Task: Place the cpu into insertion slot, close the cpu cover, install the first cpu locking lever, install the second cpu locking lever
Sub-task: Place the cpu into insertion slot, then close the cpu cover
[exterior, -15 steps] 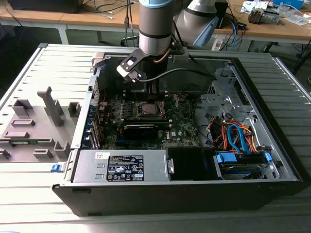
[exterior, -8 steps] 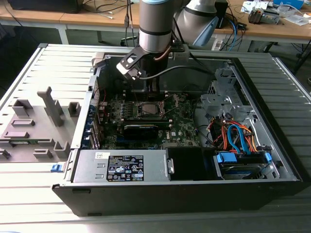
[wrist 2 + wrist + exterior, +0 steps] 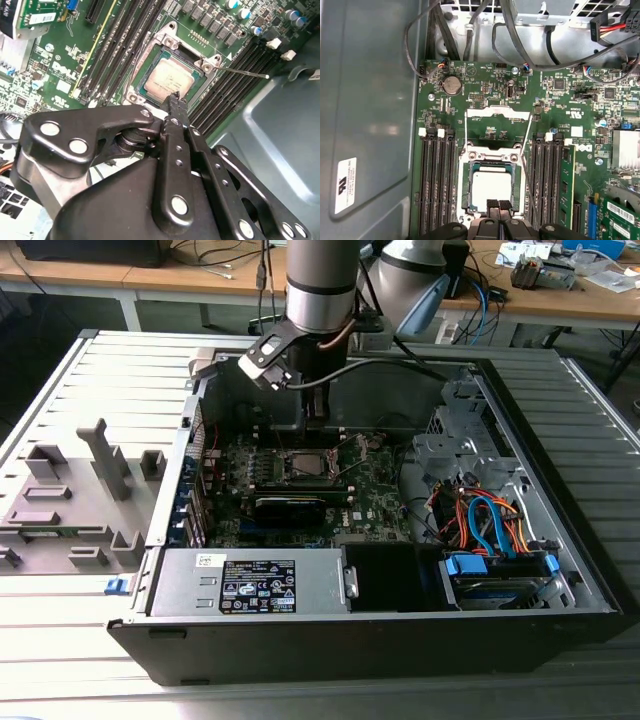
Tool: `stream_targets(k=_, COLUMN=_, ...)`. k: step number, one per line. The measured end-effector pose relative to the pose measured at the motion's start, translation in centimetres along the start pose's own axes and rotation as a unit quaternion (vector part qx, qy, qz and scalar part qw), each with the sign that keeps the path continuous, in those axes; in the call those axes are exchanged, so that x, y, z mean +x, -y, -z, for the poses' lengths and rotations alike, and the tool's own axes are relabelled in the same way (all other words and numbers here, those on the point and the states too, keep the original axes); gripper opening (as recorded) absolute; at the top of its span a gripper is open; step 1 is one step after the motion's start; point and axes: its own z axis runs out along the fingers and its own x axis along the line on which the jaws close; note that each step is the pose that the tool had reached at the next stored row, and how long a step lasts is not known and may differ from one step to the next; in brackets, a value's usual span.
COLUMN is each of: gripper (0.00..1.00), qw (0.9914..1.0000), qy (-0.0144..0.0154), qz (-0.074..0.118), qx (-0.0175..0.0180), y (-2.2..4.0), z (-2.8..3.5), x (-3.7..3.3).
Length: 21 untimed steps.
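The cpu (image 3: pixel 491 189) is seen seated flat in the insertion slot (image 3: pixel 492 152), its pale metal top exposed. The cpu cover (image 3: pixel 495 113) is swung open and laid back beyond the slot, and green board can be seen through its window. A thin locking lever (image 3: pixel 528 137) is raised beside it. The hand (image 3: pixel 498 204) is held over the near edge of the cpu with its fingertips pressed together and nothing gripped; contact with the chip cannot be told. The slot is flanked by black memory slots (image 3: pixel 437 185) on the green circuit board (image 3: pixel 485 85), inside the opened computer case (image 3: pixel 560 540) laid on the grey slatted desk (image 3: pixel 60 640).
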Motion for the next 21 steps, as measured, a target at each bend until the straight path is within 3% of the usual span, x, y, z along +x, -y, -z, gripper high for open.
stream_targets(k=9, gripper=0.11, qw=1.0, qy=0.0, qz=0.0, qx=0.0, y=-0.01, z=1.32, x=-0.03)
stream_targets(k=20, gripper=0.11, qw=1.0, qy=-0.0002, qz=0.0, qx=0.0, y=-0.03, z=1.35, x=-0.09)
stream_targets(k=21, gripper=0.11, qw=1.0, qy=-0.0002, qz=0.0, qx=0.0, y=-0.37, z=1.34, x=-0.17)
